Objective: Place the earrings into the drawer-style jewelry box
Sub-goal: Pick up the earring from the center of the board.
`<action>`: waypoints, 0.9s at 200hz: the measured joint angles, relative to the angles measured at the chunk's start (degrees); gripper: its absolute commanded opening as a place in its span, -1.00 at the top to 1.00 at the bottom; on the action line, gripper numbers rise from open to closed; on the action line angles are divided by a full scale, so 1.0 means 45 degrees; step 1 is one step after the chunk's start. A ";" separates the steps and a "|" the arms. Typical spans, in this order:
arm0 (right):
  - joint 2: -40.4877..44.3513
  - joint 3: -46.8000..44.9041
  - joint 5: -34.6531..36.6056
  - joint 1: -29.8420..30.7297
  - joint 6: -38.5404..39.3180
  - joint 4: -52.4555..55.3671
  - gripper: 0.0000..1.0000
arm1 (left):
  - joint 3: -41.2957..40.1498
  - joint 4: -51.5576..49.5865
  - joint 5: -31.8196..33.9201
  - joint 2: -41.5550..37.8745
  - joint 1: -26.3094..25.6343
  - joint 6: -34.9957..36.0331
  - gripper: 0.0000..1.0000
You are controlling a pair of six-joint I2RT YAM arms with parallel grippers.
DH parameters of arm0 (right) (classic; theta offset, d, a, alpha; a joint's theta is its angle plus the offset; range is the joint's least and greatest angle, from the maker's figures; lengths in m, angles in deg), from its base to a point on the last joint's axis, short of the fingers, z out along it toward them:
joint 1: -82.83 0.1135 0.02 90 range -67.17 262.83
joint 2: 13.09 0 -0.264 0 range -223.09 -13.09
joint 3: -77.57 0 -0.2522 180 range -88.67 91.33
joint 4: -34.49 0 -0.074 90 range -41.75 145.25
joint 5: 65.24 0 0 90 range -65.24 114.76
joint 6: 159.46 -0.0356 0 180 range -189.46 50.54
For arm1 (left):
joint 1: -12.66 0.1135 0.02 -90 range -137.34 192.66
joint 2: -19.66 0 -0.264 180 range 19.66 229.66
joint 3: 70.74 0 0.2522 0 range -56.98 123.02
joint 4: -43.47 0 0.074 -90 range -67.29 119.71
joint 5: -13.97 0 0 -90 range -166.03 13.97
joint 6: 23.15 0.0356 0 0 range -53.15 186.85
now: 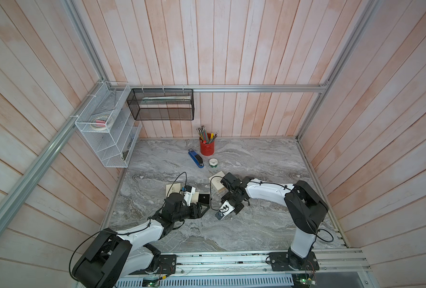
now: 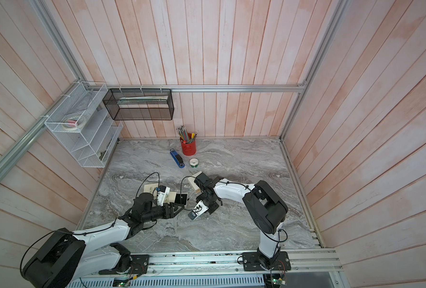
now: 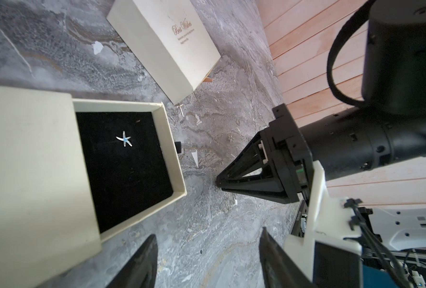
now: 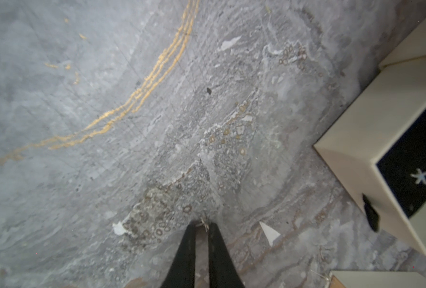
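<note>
Stapler (image 1: 196, 158) and tape roll (image 1: 213, 162) lie beside red pencil cup (image 1: 207, 147).

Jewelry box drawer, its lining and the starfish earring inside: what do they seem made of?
Drawer: likely matte cream cardboard, judging by its thin straight walls. Lining: black, velvet-like fabric or foam; it shows no shine. Starfish earring: probably silvery metal with a blue centre; it glints against the lining.

With the right gripper (image 4: 202, 224) pointing to twelve over the grey marble table (image 4: 82, 199), its dark fingers stand nearly together. A small silvery earring (image 4: 204, 225) sits at their tips; whether it is pinched is unclear. At two o'clock the cream drawer (image 4: 356, 139) is pulled out, a starfish earring (image 4: 419, 176) on its black lining. A gold vein (image 4: 142, 92) runs at eleven.
</note>
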 measured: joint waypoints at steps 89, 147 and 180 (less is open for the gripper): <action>0.0000 0.0005 -0.0005 0.0000 -0.0019 0.0029 0.94 | 0.0034 -0.0015 0.0010 0.0010 0.0000 0.0102 -0.31; 0.0233 -0.0112 -0.0214 -0.0010 -0.0466 -0.0384 1.00 | 0.0097 -0.0607 0.0559 -0.0398 0.0063 0.0141 -0.31; 0.1637 -0.1428 -0.0729 -0.0083 -0.1656 -0.2103 1.00 | 0.0112 -0.1617 0.1350 -0.1277 0.0423 0.0121 -0.32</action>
